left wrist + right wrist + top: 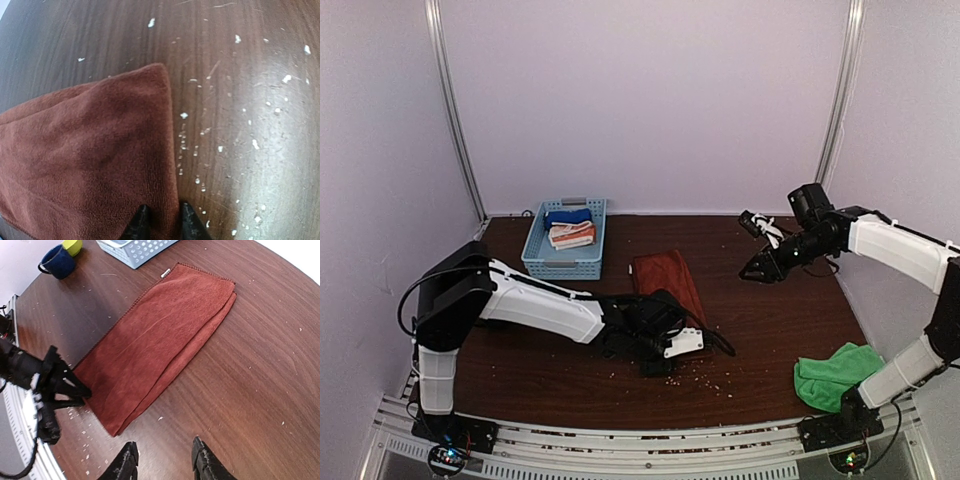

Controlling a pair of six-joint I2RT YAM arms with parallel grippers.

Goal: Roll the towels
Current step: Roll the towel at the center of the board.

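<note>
Desk (770, 320) layout:
- Basket (533, 262) far left, cloths (570, 228) in it.
- Mug (57, 261) apart from the basket, toward the near edge.
- Folded towel (665, 275) flat mid-desk, just right of the basket, running far to near.
- Its near edge lies between the left fingers (141, 227).
- Crumbs (705, 375) just in front of that end.
- Bunched towel (832, 372) near right, beside the right arm's base.
- Right fingers (202, 460) above the far right.

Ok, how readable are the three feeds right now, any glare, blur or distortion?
Top external: soft, left gripper dark against the dark table. Left wrist: pale glare on the wood at right, rust towel sharp. Right wrist: wide-lens curving of the table edge, top-right corner blown out white.
</note>
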